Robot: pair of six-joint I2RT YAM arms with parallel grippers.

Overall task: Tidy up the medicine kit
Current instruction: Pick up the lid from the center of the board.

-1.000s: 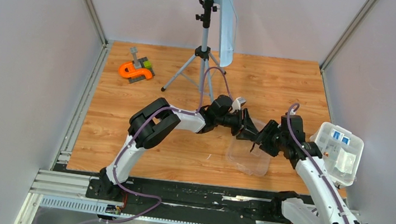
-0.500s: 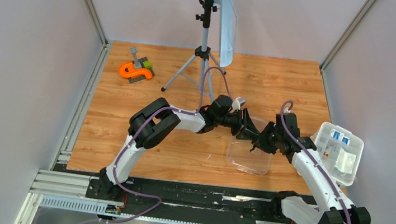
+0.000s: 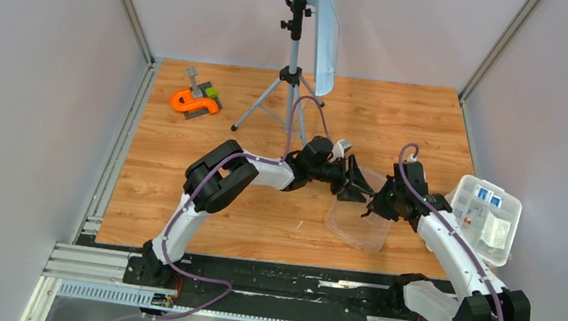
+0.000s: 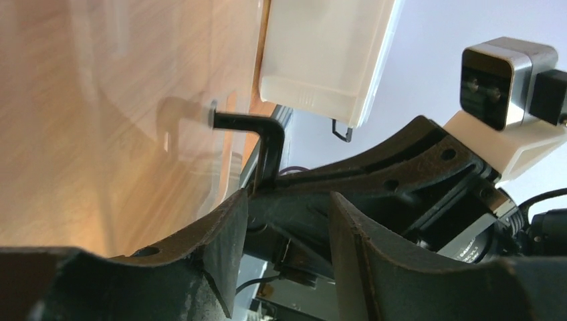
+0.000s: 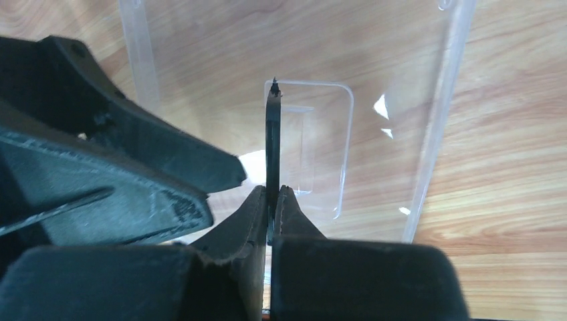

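Note:
The kit's clear lid (image 3: 358, 227) hangs tilted over the table's right half, with wood showing through it (image 5: 374, 80). Its black handle (image 5: 273, 134) stands edge-on, and my right gripper (image 5: 271, 194) is shut on it. My left gripper (image 4: 284, 227) is open right beside it, its fingers (image 4: 224, 234) apart and the handle (image 4: 267, 144) just past their tips. In the top view the two grippers, left (image 3: 360, 187) and right (image 3: 376, 205), meet above the lid. The white tub (image 3: 488, 220) with small packets sits at the far right, also seen in the left wrist view (image 4: 321, 53).
An orange-and-grey tool (image 3: 194, 102) lies at the back left. A tripod (image 3: 290, 89) with a hanging panel stands at the back centre. Walls enclose the table on three sides, and the tub sits at the right edge.
My right gripper has moved a little left and shut on the lid's black handle. My left gripper has widened slightly beside it.

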